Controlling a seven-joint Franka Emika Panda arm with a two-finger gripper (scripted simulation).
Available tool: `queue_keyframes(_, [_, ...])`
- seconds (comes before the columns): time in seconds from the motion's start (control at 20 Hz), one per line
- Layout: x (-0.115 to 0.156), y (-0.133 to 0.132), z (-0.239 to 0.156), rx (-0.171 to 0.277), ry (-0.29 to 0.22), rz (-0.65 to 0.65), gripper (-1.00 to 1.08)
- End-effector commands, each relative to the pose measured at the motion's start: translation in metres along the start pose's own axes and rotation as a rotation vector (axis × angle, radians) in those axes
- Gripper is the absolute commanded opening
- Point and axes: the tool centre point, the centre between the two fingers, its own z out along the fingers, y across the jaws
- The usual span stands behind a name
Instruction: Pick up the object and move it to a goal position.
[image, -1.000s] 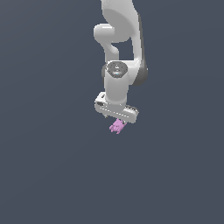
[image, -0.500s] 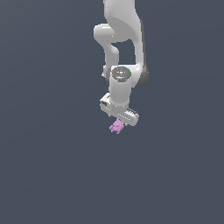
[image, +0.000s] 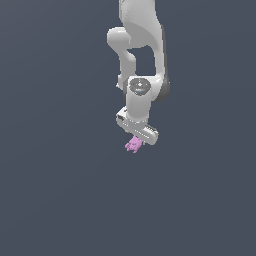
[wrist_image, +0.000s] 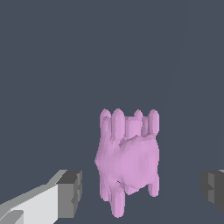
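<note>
A flat, featureless slate-grey background fills both views; no worktop, edge or goal marker shows anywhere, so there is nothing to place things against except the arm itself.

The white arm (image: 142, 65) hangs down from the top of the exterior view, ending in the gripper (image: 136, 142). In the wrist view its two dark fingertips (wrist_image: 70, 192) stand well apart on either side of the object (wrist_image: 127, 161), with a visible gap on both sides, so the jaws are wide and not pressing on it.

The object (image: 133, 144), small and pink-purple, sits just under the gripper in the exterior view. Whether it rests on anything I cannot tell.

The risk, as I judge it: with the pads clear of it, lifting now would leave it behind, and closing off-centre on its lumpy sides could squeeze it out.

Its long axis appears to run across the line between the fingertips, with stubby prongs at both ends.
</note>
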Motion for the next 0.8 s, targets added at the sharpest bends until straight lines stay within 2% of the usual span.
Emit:
queue_keyframes(0.0, [0.000,0.000,0.000,0.000,0.000,0.000,1.00])
queue_keyframes(0.75, [0.000,0.000,0.049,0.000,0.001,0.005,1.00])
